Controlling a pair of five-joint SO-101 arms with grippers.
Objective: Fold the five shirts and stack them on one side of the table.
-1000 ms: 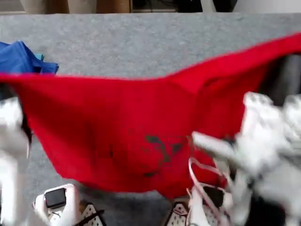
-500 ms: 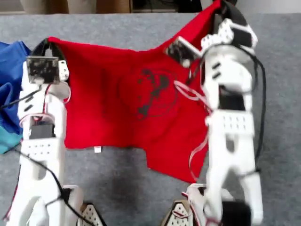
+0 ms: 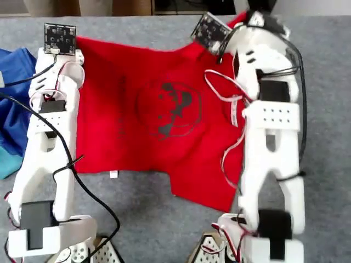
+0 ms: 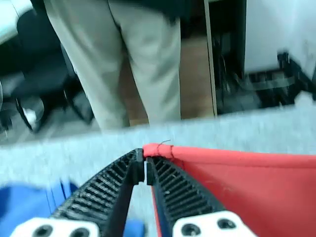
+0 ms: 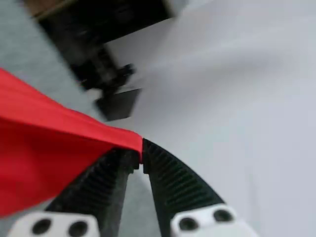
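Red shirt [image 3: 159,126] lies spread over the middle of the grey table [image 3: 329,137]. Your left gripper [image 4: 144,165] is clamped tight on its 11 o'clock corner, and your right gripper [image 5: 141,154] pinches the 1 o'clock corner. A blue shirt [image 3: 13,82] sits at 9 o'clock.

Right arm [image 3: 271,131] hides one side of the red shirt [image 3: 159,137]; past the shirt's other side, a blue shirt [image 3: 13,104] runs off the picture's edge.
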